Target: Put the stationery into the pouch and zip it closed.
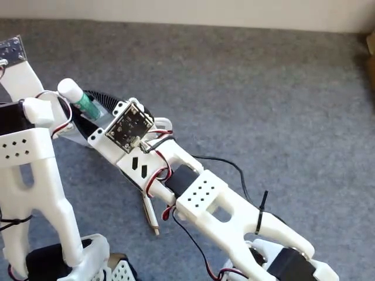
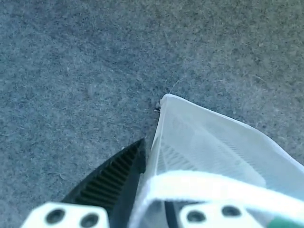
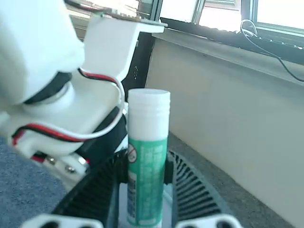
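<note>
The glue stick (image 3: 148, 156), green with a white cap, stands upright in the right gripper (image 3: 145, 166), whose black ribbed fingers (image 3: 190, 190) are clamped on its body. In the high view it sits toward 10 o'clock, cap pointing to 10. Just beside it, the white mesh pouch (image 2: 213, 142) is pinched at its mouth edge by the left gripper (image 2: 149, 166); one corner touches the grey carpet (image 1: 263, 88) and the glue stick's green end shows at its rim. A slim pen-like item (image 1: 151, 219) lies on the carpet at 6 o'clock of the right gripper. A pale wall (image 1: 205, 12) runs along 12 o'clock, with a window (image 3: 266, 14) above it.
</note>
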